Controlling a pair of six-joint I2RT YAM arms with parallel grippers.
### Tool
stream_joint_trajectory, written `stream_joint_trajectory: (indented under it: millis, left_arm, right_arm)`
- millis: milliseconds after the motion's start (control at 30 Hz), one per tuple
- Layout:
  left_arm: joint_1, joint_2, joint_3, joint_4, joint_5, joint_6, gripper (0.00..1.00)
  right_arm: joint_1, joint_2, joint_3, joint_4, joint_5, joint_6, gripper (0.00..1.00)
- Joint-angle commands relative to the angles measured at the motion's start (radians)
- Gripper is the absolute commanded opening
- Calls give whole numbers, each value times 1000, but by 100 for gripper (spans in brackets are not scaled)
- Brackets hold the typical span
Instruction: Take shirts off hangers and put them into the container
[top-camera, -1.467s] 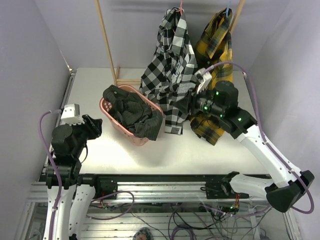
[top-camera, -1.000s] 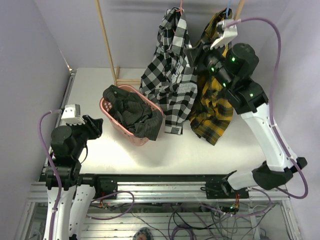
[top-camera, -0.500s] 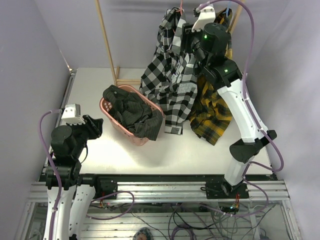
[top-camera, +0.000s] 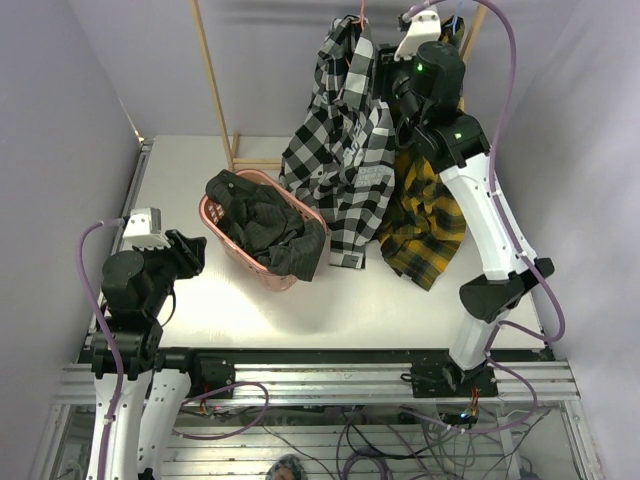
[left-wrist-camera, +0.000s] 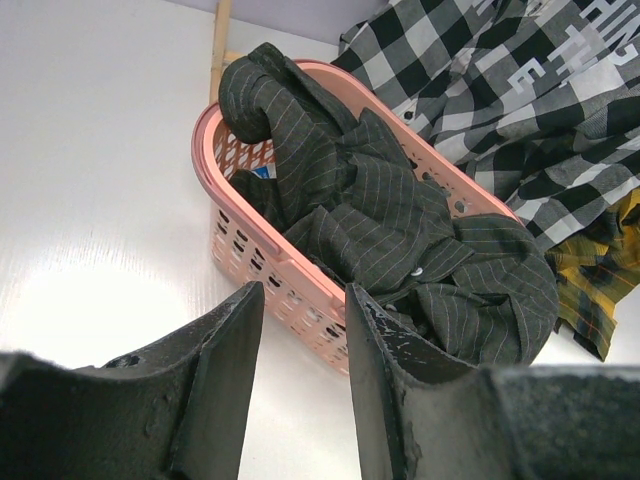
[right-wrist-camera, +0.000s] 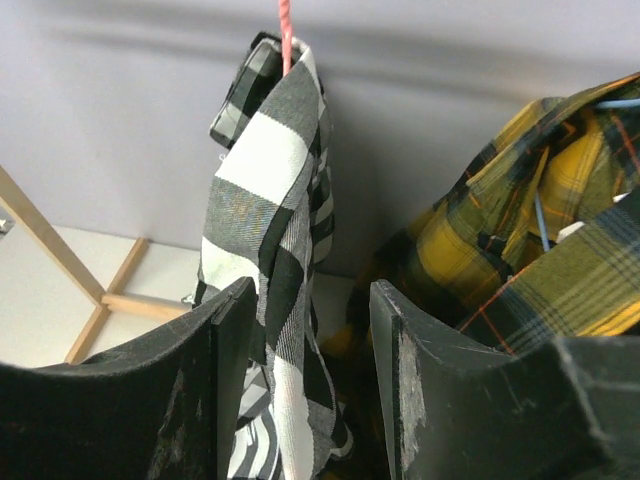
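Up from the shirt hems, where it had been a second and a half earlier, the right arm had climbed to the top of the rack. The right gripper (right-wrist-camera: 310, 290) now faced the collar of the black-and-white shirt (right-wrist-camera: 275, 190).

Its fingers stood partly apart. The shirt's hanging fold lay between them, closer to the left finger, with a gap showing on the other side. I judged nothing was gripped yet. Straight above the fingers, the pink hanger (right-wrist-camera: 285, 25) ran up out of the collar. I had lined up there because the shirt should come off most easily at the shoulder.

Off past the right finger, the yellow shirt (right-wrist-camera: 510, 230) hung on the blue hanger (right-wrist-camera: 540, 215), waiting its turn.

Nothing had changed on the left. The left gripper (left-wrist-camera: 300, 300) hovered low with its fingers about half open and empty. Just beyond their tips sat the pink basket (left-wrist-camera: 225, 210), a dark striped garment (left-wrist-camera: 370, 210) heaped in it and spilling over the rim. Both plaid shirts hung beyond the basket from those fingers, not in it.
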Motion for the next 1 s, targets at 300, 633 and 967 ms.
stream_joint_trajectory:
  millis: [300, 633, 967]
  left_arm:
    - [-11, 3, -4, 22, -1, 3, 49]
    - [-13, 4, -4, 21, -3, 1, 49]
    - [-13, 2, -4, 21, -6, 1, 49]
  right_arm:
    - [-44, 51, -28, -17, -82, 31, 46]
    - [-69, 37, -61, 41, -128, 55, 0]
    - [-75, -46, -181, 272, -159, 75, 0]
